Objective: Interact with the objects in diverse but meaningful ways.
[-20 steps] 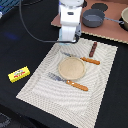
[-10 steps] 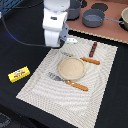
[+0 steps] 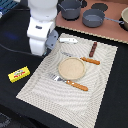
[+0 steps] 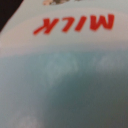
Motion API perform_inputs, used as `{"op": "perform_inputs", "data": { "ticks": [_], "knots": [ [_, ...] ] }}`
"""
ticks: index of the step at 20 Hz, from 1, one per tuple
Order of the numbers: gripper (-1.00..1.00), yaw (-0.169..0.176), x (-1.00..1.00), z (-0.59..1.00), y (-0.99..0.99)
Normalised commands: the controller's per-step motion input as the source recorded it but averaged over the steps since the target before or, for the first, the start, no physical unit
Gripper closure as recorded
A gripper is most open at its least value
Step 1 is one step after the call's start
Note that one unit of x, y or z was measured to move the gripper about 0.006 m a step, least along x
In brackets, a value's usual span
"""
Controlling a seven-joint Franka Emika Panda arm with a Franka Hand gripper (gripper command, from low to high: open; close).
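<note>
Jaws' state couldn't be told; wrist view showed only a pale-blue milk carton (image 4: 65, 85) right against them. Yellow packet (image 3: 19, 74) sat well apart. Risk: carton tipping or slipping if grip was off-centre.

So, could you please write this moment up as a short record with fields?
arm: white robot arm beside the striped placemat's corner, on the exterior view's left
gripper: hidden in the wrist view
wrist view: pale-blue surface printed MILK in red, filling the frame
yellow rectangular packet: on black table, off the mat
dark-brown stick: on mat
small white oblong piece: at mat's far edge
</note>
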Motion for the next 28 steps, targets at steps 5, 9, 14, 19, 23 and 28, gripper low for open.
{"op": "perform_inputs", "data": {
  "ticks": [5,9,14,19,23,28],
  "knots": [
    [-1.0,0.018,-0.28,-0.09,-0.08],
    [-1.0,0.015,-0.11,-0.03,-0.03],
    [-1.0,0.024,-0.04,0.22,-0.05],
    [-1.0,0.029,-0.42,0.63,-0.32],
    [-1.0,0.033,-0.52,0.66,-0.26],
    [-1.0,0.066,-0.35,0.33,-0.46]
  ]
}}
